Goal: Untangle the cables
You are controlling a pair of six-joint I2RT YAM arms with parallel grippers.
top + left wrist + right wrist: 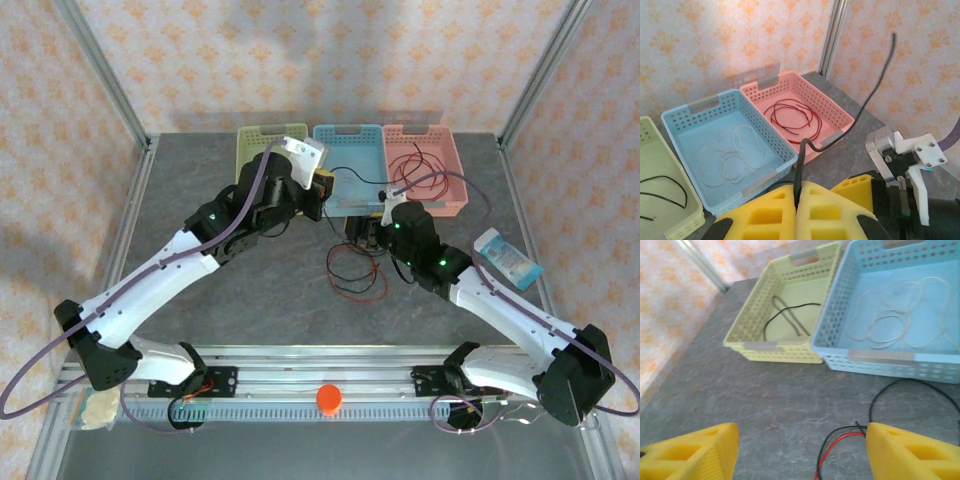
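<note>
Toward the counter's far edge, the left claw is clamped on a black cable whose free end sticks up. The right claw hangs with fingers wide apart over the red-and-black tangle mid-counter.

Judgement: lift the held strand slowly and pin the red loops with the right claw so they do not drag along.

Far-edge baskets:
- pink basket: red cable
- blue basket: whitish cable
- yellow-green basket: short black piece

The counter is grey, marbled and matte. Walls are orange-patterned paper with aluminium posts.
</note>
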